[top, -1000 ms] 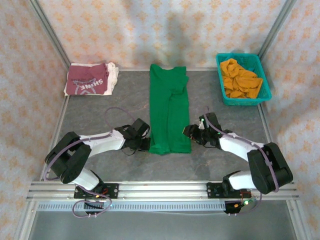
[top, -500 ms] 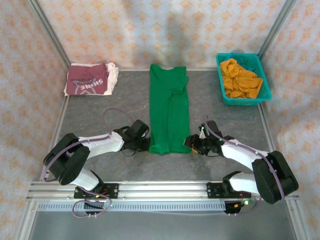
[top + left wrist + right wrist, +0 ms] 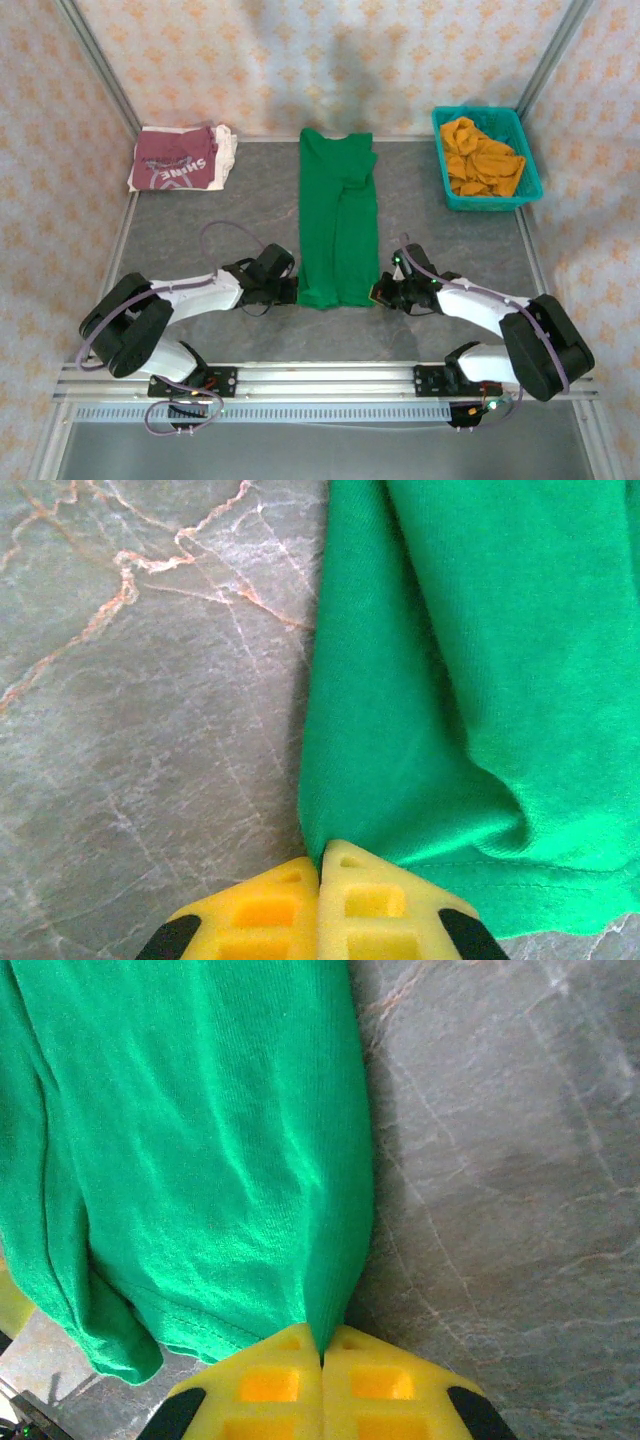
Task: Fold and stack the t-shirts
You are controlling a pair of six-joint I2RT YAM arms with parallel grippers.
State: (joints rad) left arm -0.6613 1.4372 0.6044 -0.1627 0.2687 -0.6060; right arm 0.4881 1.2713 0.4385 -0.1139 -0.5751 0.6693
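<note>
Your right end effector, having slid nearer and closed, is pinching the near right hem corner of the green t-shirt lying lengthwise mid-tabletop, while your left end effector is clamping the left corner, likely for folding the hem away.

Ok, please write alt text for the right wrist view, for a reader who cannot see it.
The right gripper, with yellow pads, is shut on the edge of the green shirt, which lies on a grey veined table.
</note>
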